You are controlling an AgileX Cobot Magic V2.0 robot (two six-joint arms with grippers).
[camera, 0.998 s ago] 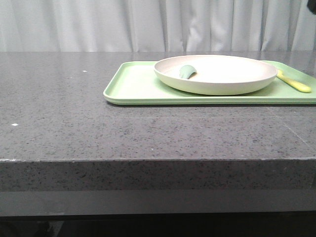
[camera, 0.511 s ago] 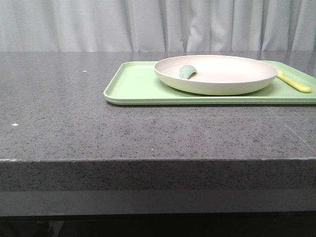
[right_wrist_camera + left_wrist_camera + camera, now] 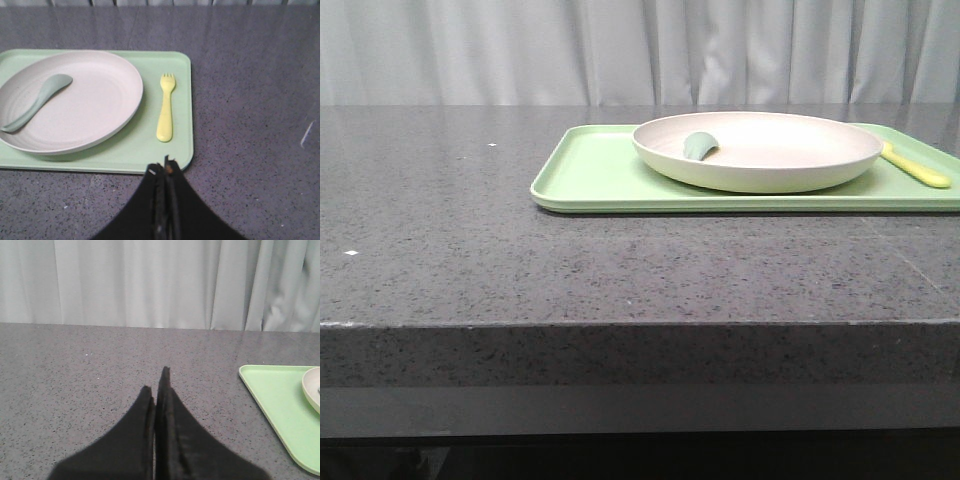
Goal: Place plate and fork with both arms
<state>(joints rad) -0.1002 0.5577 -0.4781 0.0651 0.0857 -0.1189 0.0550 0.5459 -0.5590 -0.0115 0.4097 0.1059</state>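
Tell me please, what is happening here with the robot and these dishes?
Nothing is being handled at this moment. The plate sits on a light-green tray on the grey table, with a sage-green spoon lying inside it. The fork lies on the tray beside the plate, apart from it. The left claw is shut and empty above bare table, off to the side of the tray. The right claw is shut and empty too, held well above the table.

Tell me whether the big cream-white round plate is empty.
Not empty. The cream-white round plate holds a small sage-green rounded utensil; the pale yellow plastic fork lies beside it.
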